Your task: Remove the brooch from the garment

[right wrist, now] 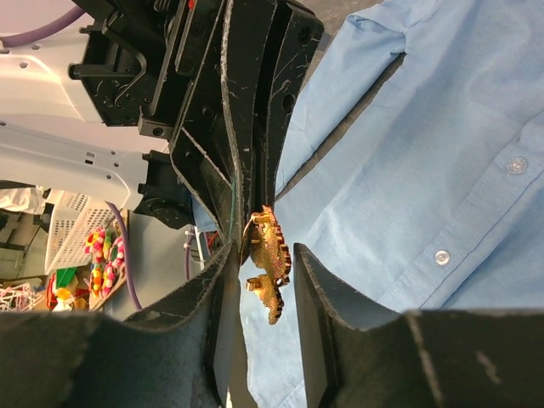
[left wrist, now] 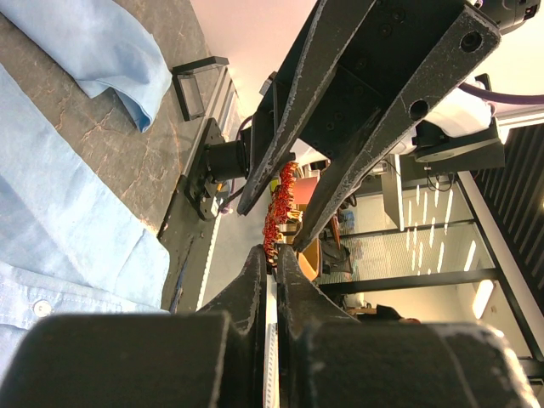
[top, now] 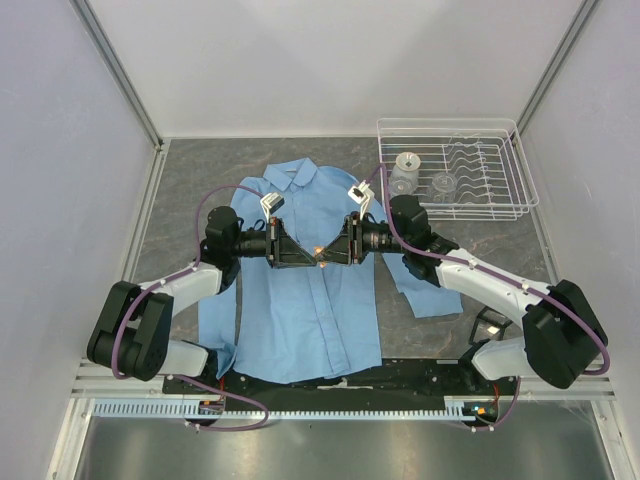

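The garment (top: pixel 300 310) is a light blue button-up shirt lying flat on the grey table. Above its chest, my two grippers meet tip to tip. My left gripper (top: pixel 308 255) (left wrist: pixel 272 255) is shut on the edge of the brooch (top: pixel 318 250) (left wrist: pixel 279 204) (right wrist: pixel 268 263), a small orange-red and gold pin held up off the cloth. My right gripper (top: pixel 328 253) (right wrist: pixel 263 251) stands open, one finger on each side of the brooch. A clear gap shows on the shirt side. The other finger is very near the brooch's back.
A white wire rack (top: pixel 500 205) with clear cups stands at the back right. The shirt's right sleeve (top: pixel 425 290) lies under the right arm. A small black frame (top: pixel 490 325) sits near the right base. Walls close in the table on three sides.
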{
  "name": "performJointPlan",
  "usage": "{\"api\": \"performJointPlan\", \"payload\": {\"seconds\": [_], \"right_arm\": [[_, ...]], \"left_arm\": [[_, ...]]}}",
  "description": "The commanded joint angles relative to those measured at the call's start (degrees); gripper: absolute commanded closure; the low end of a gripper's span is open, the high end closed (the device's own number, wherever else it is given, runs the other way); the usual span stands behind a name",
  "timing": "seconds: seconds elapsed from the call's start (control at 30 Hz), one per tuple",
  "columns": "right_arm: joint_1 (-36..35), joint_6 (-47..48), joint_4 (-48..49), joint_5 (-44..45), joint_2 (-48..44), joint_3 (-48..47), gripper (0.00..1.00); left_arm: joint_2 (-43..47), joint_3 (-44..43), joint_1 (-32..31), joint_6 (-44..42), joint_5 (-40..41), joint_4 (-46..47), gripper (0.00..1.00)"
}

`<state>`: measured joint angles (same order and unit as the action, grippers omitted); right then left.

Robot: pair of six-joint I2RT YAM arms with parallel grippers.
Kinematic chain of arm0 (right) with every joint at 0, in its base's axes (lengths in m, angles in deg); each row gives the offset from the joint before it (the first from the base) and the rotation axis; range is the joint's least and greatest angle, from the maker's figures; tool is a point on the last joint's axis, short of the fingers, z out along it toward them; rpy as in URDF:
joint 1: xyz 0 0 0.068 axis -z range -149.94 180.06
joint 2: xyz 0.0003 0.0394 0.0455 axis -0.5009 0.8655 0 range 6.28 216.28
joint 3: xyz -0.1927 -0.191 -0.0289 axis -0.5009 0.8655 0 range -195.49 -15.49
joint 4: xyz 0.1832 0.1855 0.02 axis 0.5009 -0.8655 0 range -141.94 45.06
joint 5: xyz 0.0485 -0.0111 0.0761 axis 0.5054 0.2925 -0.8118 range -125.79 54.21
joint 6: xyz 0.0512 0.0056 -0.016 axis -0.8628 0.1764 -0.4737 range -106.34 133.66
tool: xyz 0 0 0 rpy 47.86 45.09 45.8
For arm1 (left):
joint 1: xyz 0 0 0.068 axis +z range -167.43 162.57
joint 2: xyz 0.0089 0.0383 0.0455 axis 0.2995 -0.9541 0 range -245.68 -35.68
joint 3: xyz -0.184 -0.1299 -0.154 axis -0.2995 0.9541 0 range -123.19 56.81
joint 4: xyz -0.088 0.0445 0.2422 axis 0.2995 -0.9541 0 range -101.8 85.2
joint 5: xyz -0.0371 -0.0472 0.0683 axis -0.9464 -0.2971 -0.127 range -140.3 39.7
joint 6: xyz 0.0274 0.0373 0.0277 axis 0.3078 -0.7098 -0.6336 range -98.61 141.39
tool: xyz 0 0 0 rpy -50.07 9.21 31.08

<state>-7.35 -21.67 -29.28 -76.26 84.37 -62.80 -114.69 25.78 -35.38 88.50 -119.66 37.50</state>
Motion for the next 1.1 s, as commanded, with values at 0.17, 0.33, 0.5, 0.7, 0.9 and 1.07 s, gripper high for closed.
{"api": "performJointPlan", "payload": {"seconds": [0.17, 0.33, 0.5, 0.7, 0.9, 1.07], "right_arm": [[-0.3, 2.11, 0.6, 0.13, 0.14, -2.26, 0.69], [-0.3, 1.93, 0.77, 0.13, 0.31, -2.26, 0.71], [-1.43, 1.32, 2.44, 1.0, 0.75, -1.73, 0.7], [-3.63, 0.88, 3.94, 3.82, 1.54, -1.47, 0.72], [-3.81, -0.26, 5.34, 4.43, 1.2, -0.07, 0.71], [-3.9, -0.97, 5.52, 5.05, 0.23, 0.46, 0.58]], "left_arm": [[1.31, -1.76, 0.02, -2.34, -1.39, 0.94, 0.98], [1.31, -1.84, 0.02, -2.16, -1.39, 1.03, 0.98], [0.78, -1.58, -0.06, -0.5, -1.56, 3.04, 0.98], [-0.71, -0.53, 0.02, 4.24, -1.92, 9.81, 0.98], [-0.98, -0.18, 0.03, 5.14, -2.09, 11.48, 0.98], [-1.07, -0.09, -0.06, 5.13, -1.92, 11.31, 0.98]]}}
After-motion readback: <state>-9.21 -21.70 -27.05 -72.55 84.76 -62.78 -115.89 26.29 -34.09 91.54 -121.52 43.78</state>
